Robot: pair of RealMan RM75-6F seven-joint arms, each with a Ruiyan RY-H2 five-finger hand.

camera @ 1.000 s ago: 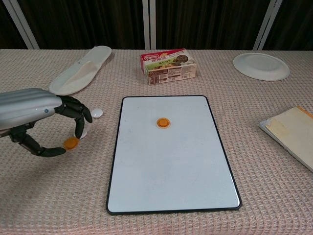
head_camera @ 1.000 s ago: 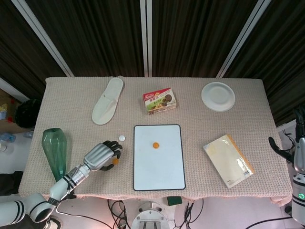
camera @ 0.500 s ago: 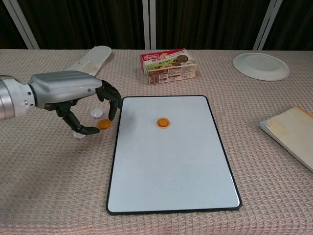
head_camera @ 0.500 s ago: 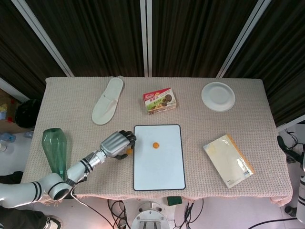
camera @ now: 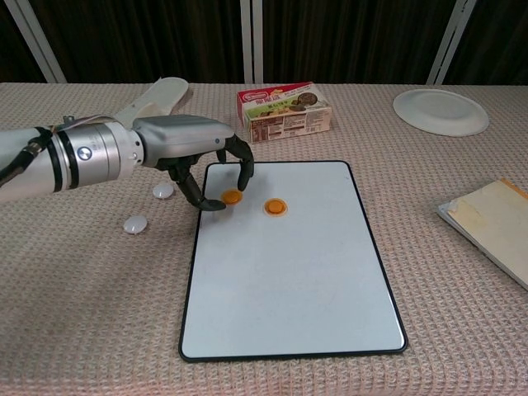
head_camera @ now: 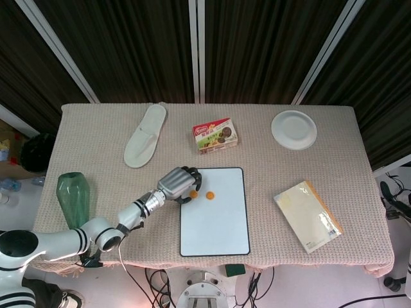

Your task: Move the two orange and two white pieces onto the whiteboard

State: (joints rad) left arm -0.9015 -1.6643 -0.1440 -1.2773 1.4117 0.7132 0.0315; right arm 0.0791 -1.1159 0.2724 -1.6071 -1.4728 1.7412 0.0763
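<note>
My left hand [camera: 196,158] [head_camera: 177,183] reaches over the top left corner of the whiteboard [camera: 289,289] [head_camera: 215,228]. It pinches an orange piece [camera: 233,196] [head_camera: 192,192] between thumb and a finger, low over the board; whether the piece touches the board I cannot tell. A second orange piece [camera: 275,206] [head_camera: 209,195] lies on the board just to its right. Two white pieces [camera: 163,190] [camera: 134,223] lie on the cloth left of the board, behind the hand. Dark shapes at the far right edge of the head view may be my right hand [head_camera: 393,194]; its fingers are unclear.
A white slipper [camera: 140,120] [head_camera: 145,136], a snack box [camera: 285,110] [head_camera: 216,134] and a white plate [camera: 440,111] [head_camera: 293,129] line the far side. A green glass vase [head_camera: 72,199] stands at the left edge. A yellow-white booklet [camera: 495,223] [head_camera: 308,215] lies right of the board.
My left hand has carried the orange piece from the cloth left of the board to over the board's top left corner. The two white pieces are now uncovered in the chest view.
</note>
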